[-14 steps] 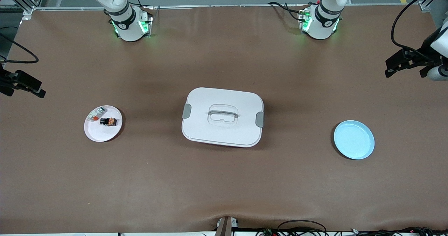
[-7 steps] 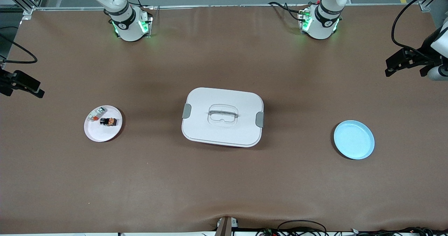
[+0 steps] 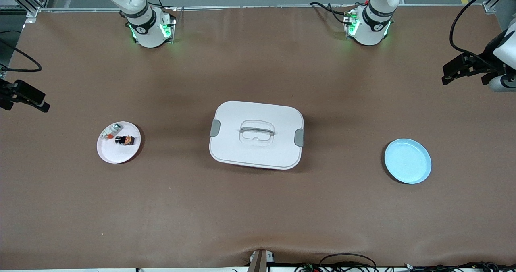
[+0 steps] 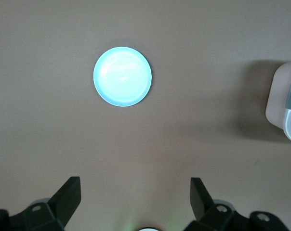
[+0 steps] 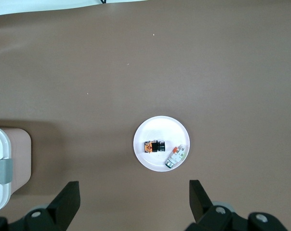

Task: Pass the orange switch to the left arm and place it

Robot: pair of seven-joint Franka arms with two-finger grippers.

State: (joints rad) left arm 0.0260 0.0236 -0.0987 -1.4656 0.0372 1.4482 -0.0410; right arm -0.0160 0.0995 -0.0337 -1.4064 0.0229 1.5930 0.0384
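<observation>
Both spread and empty, the right end effector (image 3: 25, 96) and left end effector (image 3: 463, 68) hang over the table's (image 3: 258, 207) ends, well clear of the box (image 3: 256, 135).

Surfaces: matt brown counter (image 3: 258, 207), plastic items on top.
Counter covering looks like smooth matt sheet, faintly rippled at its near edge. Box (image 3: 256, 135): white plastic, satin, with grey plastic clips. Blue plate (image 3: 407, 161): glossy, light glare in the left wrist view. White plate (image 3: 118, 154): smooth, low sheen. Orange switch (image 3: 125, 140): black plastic body.
</observation>
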